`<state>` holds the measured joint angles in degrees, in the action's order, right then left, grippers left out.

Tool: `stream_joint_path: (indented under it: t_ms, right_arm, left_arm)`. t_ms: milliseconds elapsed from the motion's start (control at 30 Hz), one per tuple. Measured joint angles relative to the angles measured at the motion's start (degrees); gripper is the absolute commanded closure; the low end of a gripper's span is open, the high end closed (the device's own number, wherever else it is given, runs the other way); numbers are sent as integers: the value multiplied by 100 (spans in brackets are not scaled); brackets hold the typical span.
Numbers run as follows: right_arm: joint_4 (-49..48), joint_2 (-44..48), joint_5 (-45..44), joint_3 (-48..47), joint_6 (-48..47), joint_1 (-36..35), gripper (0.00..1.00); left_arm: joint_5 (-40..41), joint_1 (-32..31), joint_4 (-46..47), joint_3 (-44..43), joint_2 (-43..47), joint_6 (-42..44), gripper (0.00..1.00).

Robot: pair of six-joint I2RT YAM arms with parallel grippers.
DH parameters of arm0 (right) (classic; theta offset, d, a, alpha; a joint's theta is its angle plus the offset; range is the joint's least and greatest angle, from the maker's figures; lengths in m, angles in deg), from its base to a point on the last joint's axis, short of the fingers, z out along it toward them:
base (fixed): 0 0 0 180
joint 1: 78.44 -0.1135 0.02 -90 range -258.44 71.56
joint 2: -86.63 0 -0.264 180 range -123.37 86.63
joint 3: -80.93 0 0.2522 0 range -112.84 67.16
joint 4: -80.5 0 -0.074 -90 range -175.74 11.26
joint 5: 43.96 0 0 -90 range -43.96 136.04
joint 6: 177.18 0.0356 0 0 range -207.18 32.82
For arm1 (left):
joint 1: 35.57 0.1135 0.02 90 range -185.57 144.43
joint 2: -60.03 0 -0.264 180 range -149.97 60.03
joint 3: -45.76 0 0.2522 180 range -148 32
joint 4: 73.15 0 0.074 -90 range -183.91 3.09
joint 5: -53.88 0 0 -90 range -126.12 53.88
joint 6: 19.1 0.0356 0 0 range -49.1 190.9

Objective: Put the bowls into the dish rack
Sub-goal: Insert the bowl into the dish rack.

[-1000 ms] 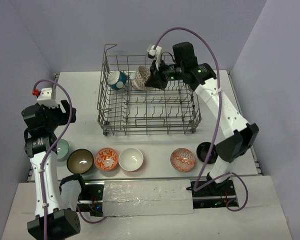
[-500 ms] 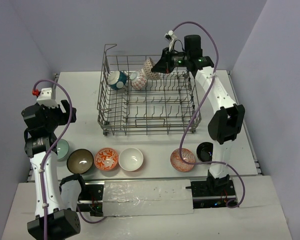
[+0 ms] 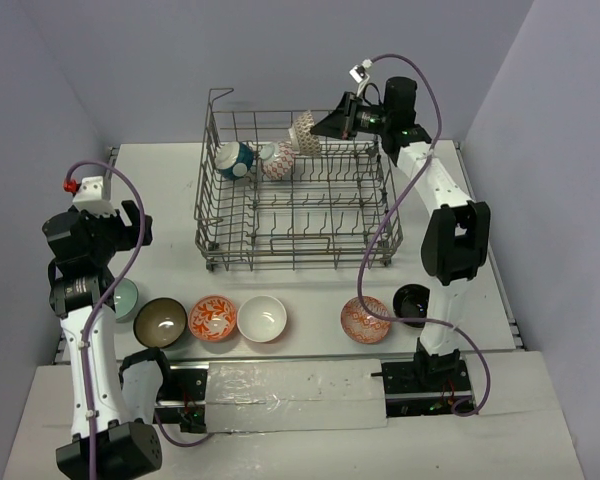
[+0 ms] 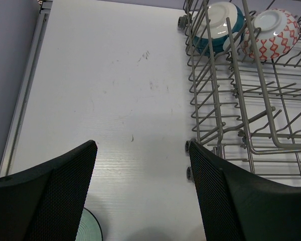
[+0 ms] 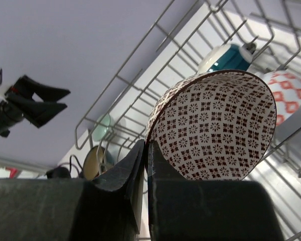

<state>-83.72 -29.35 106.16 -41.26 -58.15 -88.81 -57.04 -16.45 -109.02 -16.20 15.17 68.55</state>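
Raised rearward: patterned bowl, rim clamped by right end effector; we'd seat it on edge between dish rack tines; left end effector apart.

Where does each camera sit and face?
Top external: above, behind the robot, looking down on table, dish rack, left arm, right arm.
Left wrist: left of the rack, facing forward-down; open left claw shows.
Right wrist: above the rack's back, facing the left arm; shut right claw pinches the patterned bowl.
Shared: teal bowl and red-zigzag bowl, in all three.
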Motion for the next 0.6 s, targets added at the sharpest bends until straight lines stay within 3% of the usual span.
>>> stream_joint_path:
  t_ms: [600]
  right_arm:
    - [-2909, -334, -411, 1248, 2461, 258, 100]
  left_arm:
    - [13, 33, 2, 11, -79, 0, 19]
